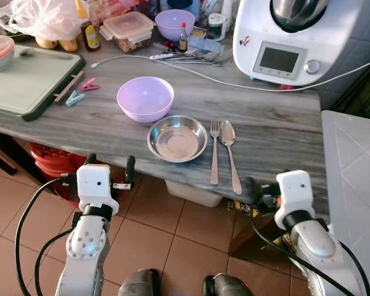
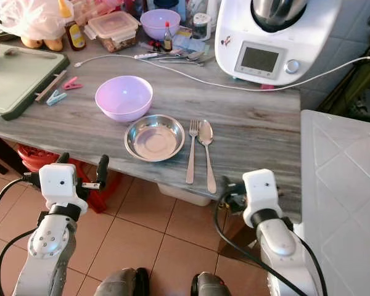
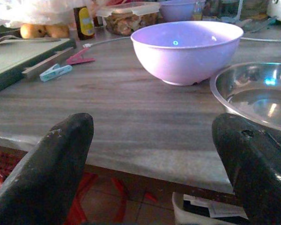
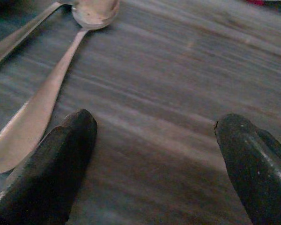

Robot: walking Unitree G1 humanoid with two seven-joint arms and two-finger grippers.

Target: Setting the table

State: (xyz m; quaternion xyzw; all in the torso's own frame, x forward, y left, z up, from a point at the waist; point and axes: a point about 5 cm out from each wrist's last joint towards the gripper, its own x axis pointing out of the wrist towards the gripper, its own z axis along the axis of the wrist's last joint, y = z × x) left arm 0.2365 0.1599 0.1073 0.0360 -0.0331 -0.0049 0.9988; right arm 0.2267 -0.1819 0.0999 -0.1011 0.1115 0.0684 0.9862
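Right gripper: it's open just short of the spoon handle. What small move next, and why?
Probably ease the right gripper toward the robot's left until the spoon handle sits between the open fingers. The handle lies beside one fingertip, outside the gap, close beside the fork.

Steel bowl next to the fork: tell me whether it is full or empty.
Empty. The steel bowl stands upright on the table, and its bare shiny bottom shows, with nothing lying inside.

On the table (image 1: 277, 117) before you, the metal bowl (image 1: 177, 138) lies near the front edge. The plastic bowl (image 1: 145, 97) stands just behind it, to the left. The fork (image 1: 214, 151) and spoon (image 1: 230, 152) lie side by side at its right.
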